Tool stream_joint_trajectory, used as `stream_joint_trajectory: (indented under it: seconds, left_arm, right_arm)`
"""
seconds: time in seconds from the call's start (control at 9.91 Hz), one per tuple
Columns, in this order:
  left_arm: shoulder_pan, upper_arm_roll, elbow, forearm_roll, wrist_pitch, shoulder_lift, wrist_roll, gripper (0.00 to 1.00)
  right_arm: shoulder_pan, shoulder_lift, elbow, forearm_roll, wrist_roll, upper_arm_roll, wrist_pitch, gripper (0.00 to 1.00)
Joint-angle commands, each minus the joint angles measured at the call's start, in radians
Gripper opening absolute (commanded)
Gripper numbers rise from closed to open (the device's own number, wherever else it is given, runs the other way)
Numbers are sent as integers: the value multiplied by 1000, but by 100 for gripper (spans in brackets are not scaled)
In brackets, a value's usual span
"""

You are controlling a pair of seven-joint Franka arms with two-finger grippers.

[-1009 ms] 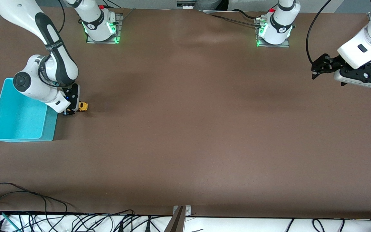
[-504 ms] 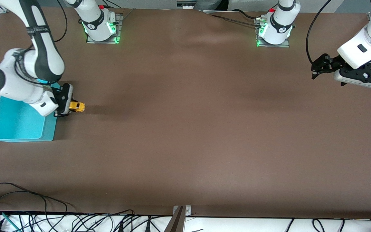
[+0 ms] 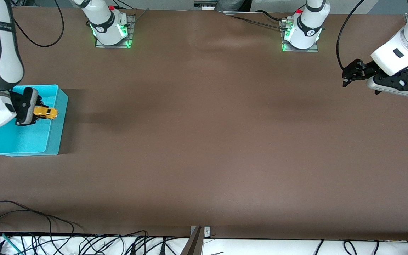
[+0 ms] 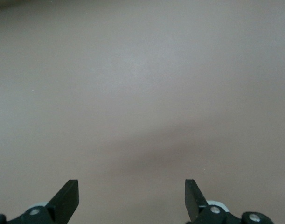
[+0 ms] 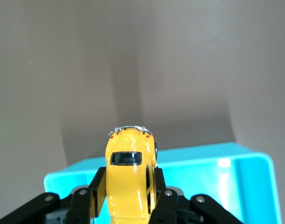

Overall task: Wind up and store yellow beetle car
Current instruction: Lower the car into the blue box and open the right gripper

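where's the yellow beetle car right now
The yellow beetle car is held up in the shut right gripper, over the turquoise bin at the right arm's end of the table.

The yellow beetle car (a tiny rounded toy with a dark rear window and small dark wheels) hangs in the air over the turquoise bin, pinched on both flanks by the right claw, its body roughly level

On the table: 1 yellow beetle car, 1 turquoise bin, 2 robot arms with 2 grippers, the left gripper and the right gripper.
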Motion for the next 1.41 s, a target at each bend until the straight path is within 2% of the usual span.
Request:
stream_joint_trajectory:
  seconds: [0.0,0.3,0.5,0.91,1.31]
  left_arm:
    - [-9,6,2,0,-13,-9,-10,100]
    - [-9,6,2,0,-13,-9,-10,100]
    - [-9,6,2,0,-13,-9,-10,100]
    - [-9,6,2,0,-13,-9,-10,100]
    - [-9,6,2,0,-13,-9,-10,100]
  right_arm:
    - [-24,59,26,-19,-97,-56,68,0]
    - [-93,144,38,4,-184,-56,165,0]
    - [-110,205,57,68,-261,-56,171,0]
    - [-143,354,126,136,-315,-56,197,0]
    - [-144,374,146,141,-315,-55,197,0]
